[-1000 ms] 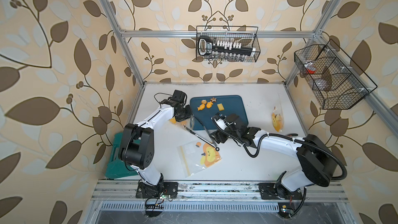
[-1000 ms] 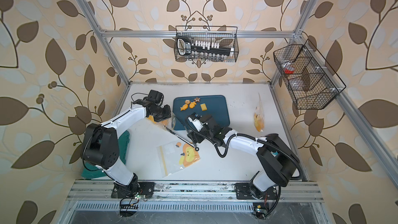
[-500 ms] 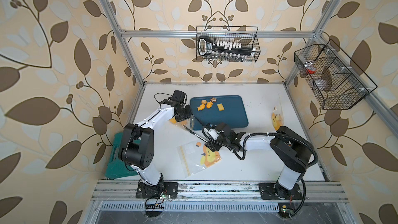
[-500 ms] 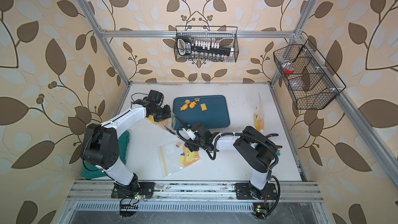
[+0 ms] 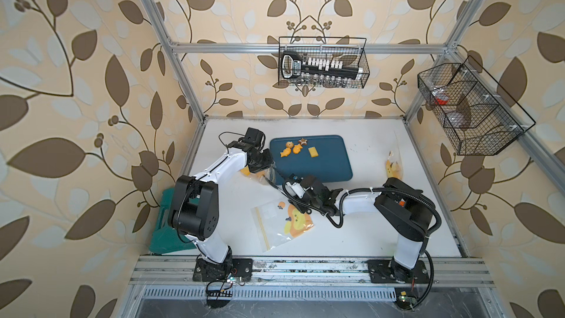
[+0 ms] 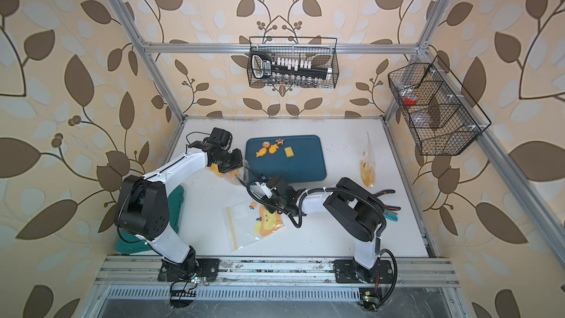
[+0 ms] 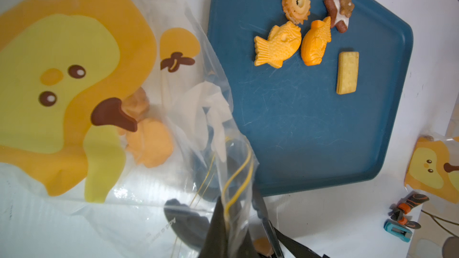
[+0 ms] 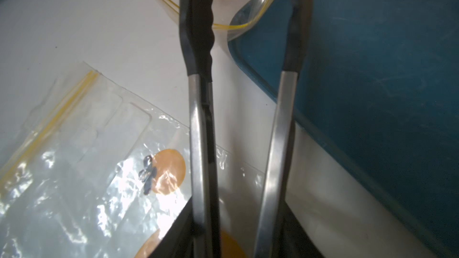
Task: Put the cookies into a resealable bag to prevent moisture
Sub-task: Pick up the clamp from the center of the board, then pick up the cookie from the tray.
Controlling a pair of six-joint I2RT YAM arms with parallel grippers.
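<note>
your left gripper (image 7: 236, 234) pinches the rim of the open bag (image 7: 104, 174) beside the tray (image 7: 298, 132). five cookies (image 7: 277, 44) lie on the tray; a couple blur inside the bag. your right gripper (image 8: 231, 239) clasps the tongs (image 8: 198, 45), their tips cut off. a spare bag (image 5: 281, 224) lies flat beneath.

Left arm (image 5: 224, 163), beside the blue tray (image 5: 321, 160), and right arm (image 5: 360, 202), nearer than the tray, share white link shells, boxy black joints and black bolted base plates (image 5: 241, 266); a ribbed black cable (image 5: 360, 191) loops along the right arm
</note>
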